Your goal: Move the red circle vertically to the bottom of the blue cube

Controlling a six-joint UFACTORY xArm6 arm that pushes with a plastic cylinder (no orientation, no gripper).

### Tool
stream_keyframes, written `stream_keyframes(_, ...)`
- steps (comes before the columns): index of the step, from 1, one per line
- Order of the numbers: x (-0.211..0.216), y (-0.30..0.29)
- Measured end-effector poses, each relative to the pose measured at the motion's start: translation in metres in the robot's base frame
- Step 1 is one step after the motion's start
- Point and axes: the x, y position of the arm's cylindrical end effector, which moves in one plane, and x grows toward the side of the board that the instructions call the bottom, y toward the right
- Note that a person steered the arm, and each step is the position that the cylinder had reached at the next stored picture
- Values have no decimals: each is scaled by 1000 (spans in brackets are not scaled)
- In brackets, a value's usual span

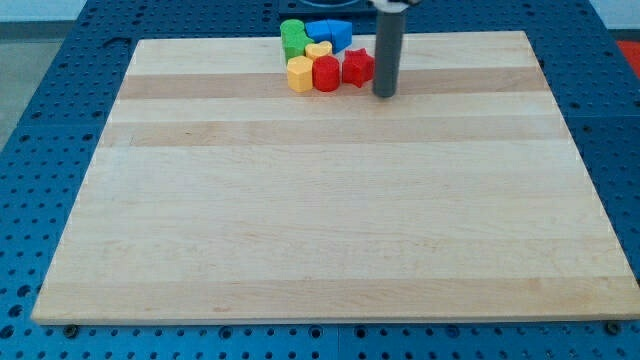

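Observation:
A tight cluster of blocks sits at the view's top centre of the wooden board (330, 200). The red circle (326, 74) lies in the front row, between a yellow hexagon (299, 74) on its left and a red star (357, 67) on its right. The blue block (331, 32) lies at the back of the cluster, above the red circle, with a small yellow heart (318, 50) between them. Green blocks (293, 39) sit at the back left. My tip (384, 94) rests on the board just right of the red star, close to it or touching it.
The board lies on a blue perforated table (60, 60). The cluster is close to the board's top edge. The rod's upper part leaves the view at the top.

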Motion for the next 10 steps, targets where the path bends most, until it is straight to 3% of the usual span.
stream_keyframes(1,-56,50)
stream_keyframes(2,-103,62)
stream_keyframes(3,-100,17)
stream_keyframes(4,-55,-76)
stream_keyframes(5,-22,-127)
stream_keyframes(6,4,-144)
stream_keyframes(9,28,-143)
stream_keyframes(10,71,-143)
